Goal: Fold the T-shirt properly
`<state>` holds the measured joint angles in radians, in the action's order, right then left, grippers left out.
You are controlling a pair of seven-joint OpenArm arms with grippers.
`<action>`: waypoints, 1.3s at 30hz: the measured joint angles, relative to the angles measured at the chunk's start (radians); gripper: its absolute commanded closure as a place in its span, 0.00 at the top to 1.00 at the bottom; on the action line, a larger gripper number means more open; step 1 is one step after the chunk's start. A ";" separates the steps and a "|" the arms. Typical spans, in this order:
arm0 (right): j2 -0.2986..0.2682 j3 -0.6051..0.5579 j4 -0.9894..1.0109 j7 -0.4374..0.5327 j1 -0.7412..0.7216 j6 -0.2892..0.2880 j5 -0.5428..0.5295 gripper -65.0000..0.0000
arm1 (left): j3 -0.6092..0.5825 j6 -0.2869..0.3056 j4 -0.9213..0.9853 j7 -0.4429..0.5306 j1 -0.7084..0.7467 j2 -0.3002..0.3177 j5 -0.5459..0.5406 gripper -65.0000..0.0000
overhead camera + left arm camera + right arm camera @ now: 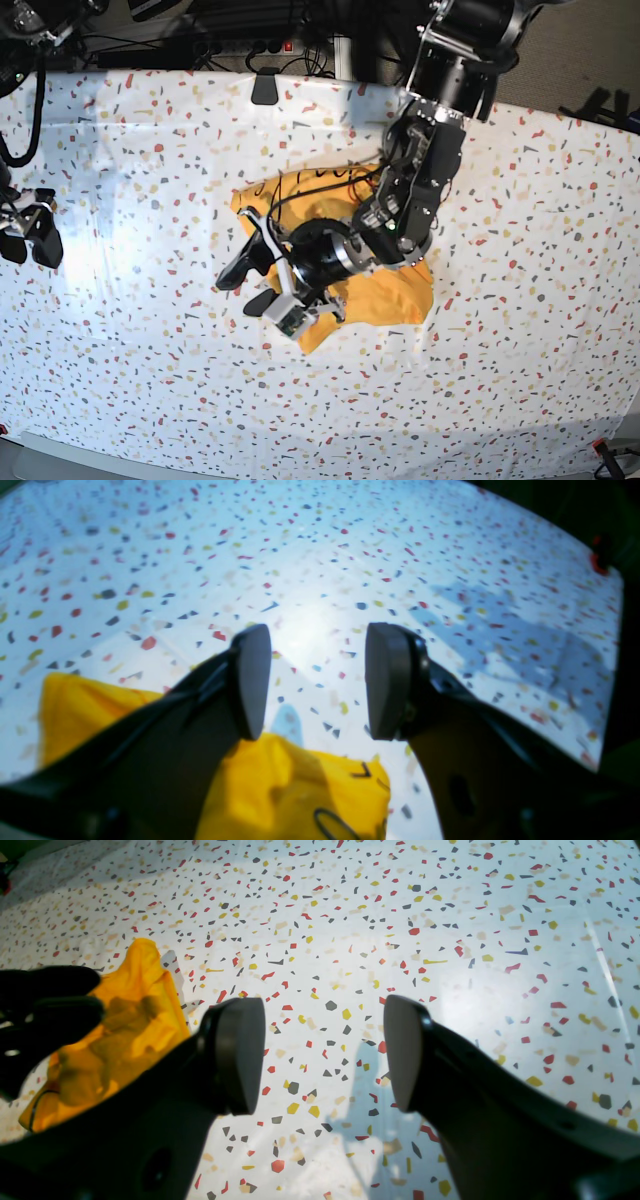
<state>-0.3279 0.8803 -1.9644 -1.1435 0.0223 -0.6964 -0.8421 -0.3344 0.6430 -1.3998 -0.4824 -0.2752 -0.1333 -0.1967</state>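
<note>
The T-shirt (385, 290) lies crumpled in a heap near the middle of the speckled tabletop (520, 300), with thin black marks showing along its 12 o'clock edge in the base view. The left tool (255, 285) hangs over the heap's 8 o'clock corner, its two pads spread wide with nothing between them; its arm reaches in from 1 o'clock across the cloth. In the left wrist view the tool (317, 680) frames bare tabletop (320, 555), and the shirt (300, 790) sits at 6 o'clock beneath the fingers, a black loop mark on it. The right tool (30, 238) is well apart from the shirt, at the 9 o'clock edge of the base view. Its wrist view shows the pads (242, 1055) spread and empty over bare tabletop (450, 940), with the shirt (125, 1035) at 9 o'clock.
</note>
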 measured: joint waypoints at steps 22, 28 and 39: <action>-0.167 0.012 -0.042 0.002 0.514 0.001 -0.044 0.57 | 0.320 -0.274 -0.581 -0.332 0.333 0.497 -0.274 0.46; -0.127 0.012 -0.173 0.004 0.675 0.000 -0.043 0.57 | 0.473 -0.269 -0.785 -0.401 0.608 0.496 -0.326 0.46; 0.076 -0.016 -0.304 0.008 0.947 0.002 -0.083 0.57 | 0.684 -0.267 -0.834 -0.426 1.031 0.401 -0.264 0.46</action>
<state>-0.2523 0.8646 -2.2681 -1.1351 0.9691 -0.6945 -0.9253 0.3492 0.3763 -2.2341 -0.9081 0.7555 0.2672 -0.4610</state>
